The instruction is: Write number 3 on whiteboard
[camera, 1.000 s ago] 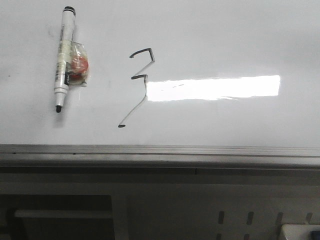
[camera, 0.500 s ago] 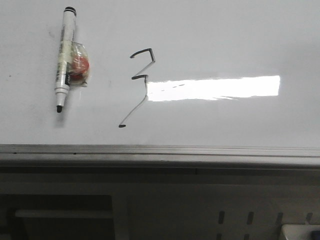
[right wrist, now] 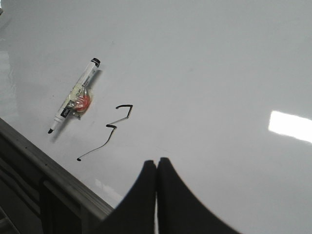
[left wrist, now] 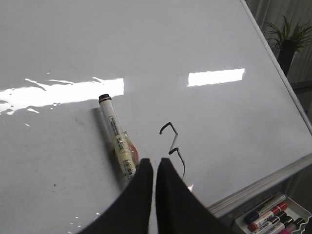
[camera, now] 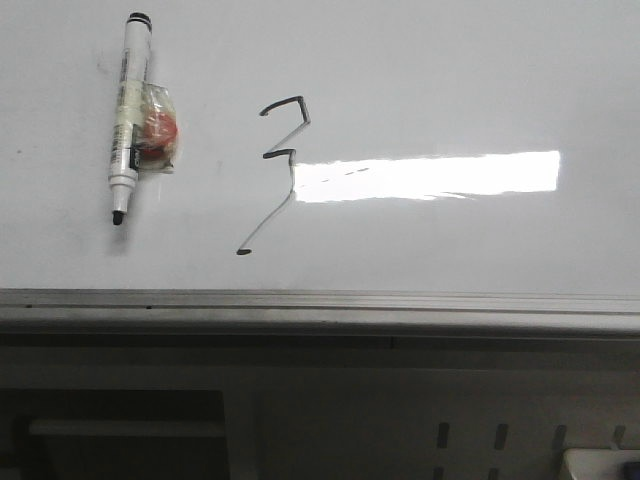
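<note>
Where the front view looks down, the number 3 (camera: 275, 172) sits drawn on the whiteboard (camera: 440, 70), with a marker pen (camera: 129, 112) lying uncapped just to its left. Seen from my left wrist, my left gripper (left wrist: 154, 168) has its fingers slightly apart, holding nothing, above the marker and the 3. Seen from my right wrist, my right gripper (right wrist: 156, 168) is pinched together and empty, over bare board.
</note>
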Action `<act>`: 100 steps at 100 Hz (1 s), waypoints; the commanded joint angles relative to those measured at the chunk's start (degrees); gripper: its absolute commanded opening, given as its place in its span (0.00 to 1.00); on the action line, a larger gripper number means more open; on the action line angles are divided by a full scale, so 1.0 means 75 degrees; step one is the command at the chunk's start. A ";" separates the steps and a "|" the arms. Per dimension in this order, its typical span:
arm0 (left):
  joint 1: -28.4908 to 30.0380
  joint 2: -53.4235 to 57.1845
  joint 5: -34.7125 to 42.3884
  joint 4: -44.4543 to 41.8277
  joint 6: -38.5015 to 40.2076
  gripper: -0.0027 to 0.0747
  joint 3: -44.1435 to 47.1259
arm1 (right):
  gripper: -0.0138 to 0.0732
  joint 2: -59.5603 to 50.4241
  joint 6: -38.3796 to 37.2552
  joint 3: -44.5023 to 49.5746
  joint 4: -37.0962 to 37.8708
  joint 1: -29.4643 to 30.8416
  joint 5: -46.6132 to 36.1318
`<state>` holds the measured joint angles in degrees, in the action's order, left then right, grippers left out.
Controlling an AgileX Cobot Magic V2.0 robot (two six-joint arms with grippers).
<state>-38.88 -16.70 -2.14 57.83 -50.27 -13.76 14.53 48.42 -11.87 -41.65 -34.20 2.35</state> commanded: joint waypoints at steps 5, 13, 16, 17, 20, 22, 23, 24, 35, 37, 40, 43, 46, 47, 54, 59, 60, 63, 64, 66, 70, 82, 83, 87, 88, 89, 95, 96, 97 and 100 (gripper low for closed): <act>0.0000 -0.0059 0.0286 0.0072 0.0006 0.01 -0.0165 | 0.08 0.0044 0.0004 -0.0188 -0.0022 0.0043 -0.0490; 0.0000 -0.0059 0.0335 0.0072 0.0006 0.01 -0.0145 | 0.08 0.0044 0.0004 -0.0188 -0.0022 0.0043 -0.0490; 0.0000 -0.0059 0.0398 0.0088 0.0006 0.01 -0.0089 | 0.08 0.0044 0.0004 -0.0188 -0.0022 0.0043 -0.0490; 0.0000 -0.0059 0.0372 0.0088 0.0006 0.01 -0.0058 | 0.08 0.0044 0.0004 -0.0188 -0.0022 0.0043 -0.0490; 0.0000 -0.0043 0.0370 0.0088 0.0006 0.01 0.0013 | 0.08 0.0044 0.0004 -0.0188 -0.0022 0.0043 -0.0490; 0.0014 -0.0003 0.0466 -0.0033 0.0006 0.01 0.0072 | 0.08 0.0044 0.0004 -0.0188 -0.0022 0.0043 -0.0490; 0.0015 0.0024 0.0501 -0.0118 0.0006 0.01 0.0093 | 0.08 0.0044 0.0004 -0.0188 -0.0022 0.0043 -0.0490; 0.0035 0.0041 0.0551 -0.0224 0.0006 0.01 0.0140 | 0.08 0.0044 0.0004 -0.0188 -0.0022 0.0043 -0.0490; 0.0450 0.0408 0.0601 -0.1805 0.0066 0.01 0.0582 | 0.08 0.0044 0.0004 -0.0188 -0.0022 0.0043 -0.0490; 0.0527 0.0492 0.0601 -0.2128 0.0165 0.01 0.0696 | 0.08 0.0044 0.0004 -0.0188 -0.0022 0.0043 -0.0490; 0.0746 0.0619 0.0642 -0.2598 0.0438 0.01 0.0853 | 0.08 0.0044 0.0004 -0.0188 -0.0022 0.0043 -0.0490; 0.0945 0.0753 0.0715 -0.3247 0.0953 0.01 0.1067 | 0.08 0.0044 0.0004 -0.0188 -0.0022 0.0043 -0.0490; 0.1157 0.0893 0.0816 -0.3775 0.1458 0.01 0.1241 | 0.08 0.0044 0.0004 -0.0188 -0.0022 0.0043 -0.0504; 0.1266 0.0967 0.0858 -0.3905 0.1592 0.01 0.1285 | 0.08 0.0044 0.0004 -0.0188 -0.0022 0.0043 -0.0504; 0.1825 0.1358 0.1025 -0.5025 0.2914 0.01 0.1680 | 0.08 0.0044 0.0004 -0.0188 -0.0022 0.0043 -0.0504; 0.2184 0.1653 0.1007 -0.5474 0.3705 0.01 0.1905 | 0.08 0.0044 0.0004 -0.0188 -0.0022 0.0043 -0.0504; 0.2233 0.1695 0.0994 -0.5549 0.3774 0.01 0.1927 | 0.08 0.0044 0.0004 -0.0188 -0.0022 0.0043 -0.0504; 0.2413 0.1900 0.0941 -0.5654 0.4017 0.01 0.2001 | 0.08 0.0044 0.0004 -0.0188 -0.0022 0.0043 -0.0504; 0.2495 0.1939 0.0923 -0.5671 0.4101 0.01 0.2033 | 0.08 0.0044 0.0004 -0.0188 -0.0022 0.0043 -0.0504; 0.2606 0.2053 0.0885 -0.5674 0.4188 0.01 0.2077 | 0.08 0.0044 0.0004 -0.0188 -0.0022 0.0043 -0.0504; 0.2765 0.2255 0.0783 -0.5674 0.4239 0.01 0.2126 | 0.08 0.0044 0.0004 -0.0188 -0.0022 0.0043 -0.0504; 0.3152 0.2446 0.0193 -0.5753 0.4310 0.01 0.2126 | 0.08 0.0044 0.0004 -0.0188 -0.0022 0.0043 -0.0499; 0.3168 0.2446 0.0165 -0.5753 0.4310 0.01 0.2126 | 0.08 0.0044 0.0004 -0.0188 -0.0022 0.0043 -0.0499; 0.3252 0.2446 -0.0089 -0.5775 0.4423 0.01 0.2126 | 0.08 0.0044 0.0004 -0.0188 -0.0022 0.0043 -0.0499; 0.3268 0.2446 -0.0136 -0.5802 0.4491 0.01 0.2126 | 0.08 0.0044 0.0004 -0.0188 -0.0022 0.0043 -0.0499; 0.3296 0.2446 -0.0235 -0.5817 0.4528 0.01 0.2126 | 0.08 0.0044 0.0004 -0.0188 -0.0022 0.0043 -0.0499; 0.3372 0.2446 -0.0658 -0.5952 0.4979 0.01 0.2126 | 0.08 0.0044 0.0004 -0.0188 -0.0022 0.0043 -0.0499; 0.3404 0.2446 -0.0781 -0.5971 0.5042 0.01 0.2126 | 0.08 0.0044 0.0004 -0.0188 -0.0022 0.0043 -0.0499; 0.3414 0.2446 -0.0844 -0.6011 0.5171 0.01 0.2126 | 0.08 0.0044 0.0004 -0.0188 -0.0022 0.0043 -0.0499; 0.3434 0.2446 -0.1081 -0.6065 0.5423 0.01 0.2126 | 0.08 0.0044 0.0004 -0.0188 -0.0022 0.0043 -0.0499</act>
<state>-13.86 0.36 -9.35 13.44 -14.83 0.30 14.47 48.42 -11.87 -41.75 -34.20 2.23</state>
